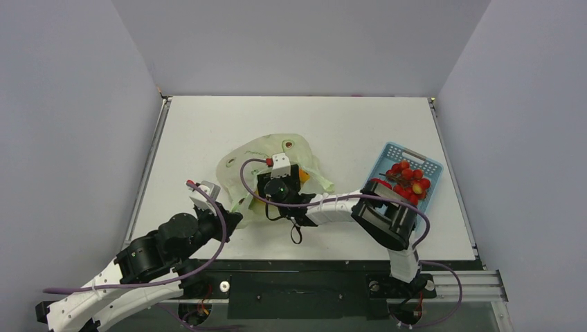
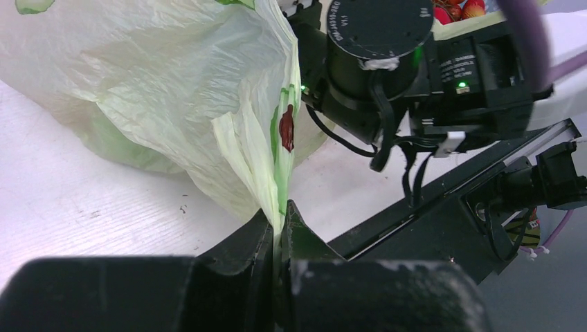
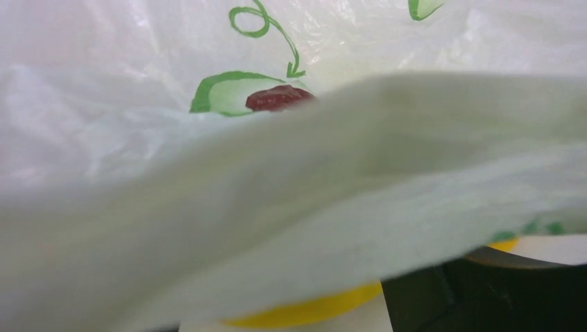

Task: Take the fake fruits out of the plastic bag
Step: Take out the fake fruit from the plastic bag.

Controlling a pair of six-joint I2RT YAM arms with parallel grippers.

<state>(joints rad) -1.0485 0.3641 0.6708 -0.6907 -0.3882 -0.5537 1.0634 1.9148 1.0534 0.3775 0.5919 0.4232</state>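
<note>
The pale yellow-green plastic bag (image 1: 257, 153) lies crumpled at the table's middle. My left gripper (image 1: 234, 209) is shut on its near edge; in the left wrist view the film (image 2: 173, 90) runs down between the closed jaws (image 2: 282, 218). My right gripper (image 1: 280, 178) reaches into the bag from the right, and its fingertips are hidden by the film. In the right wrist view the bag (image 3: 291, 187) fills the frame, with a yellow fake fruit (image 3: 304, 312) showing under it. Several red fake fruits (image 1: 407, 178) lie in the basket.
A blue lattice basket (image 1: 396, 151) stands at the right of the table. The right arm's wrist motor (image 2: 384, 48) and cables hang close beside the bag. The table's dark front rail (image 1: 304, 277) lies on the near side of the left gripper.
</note>
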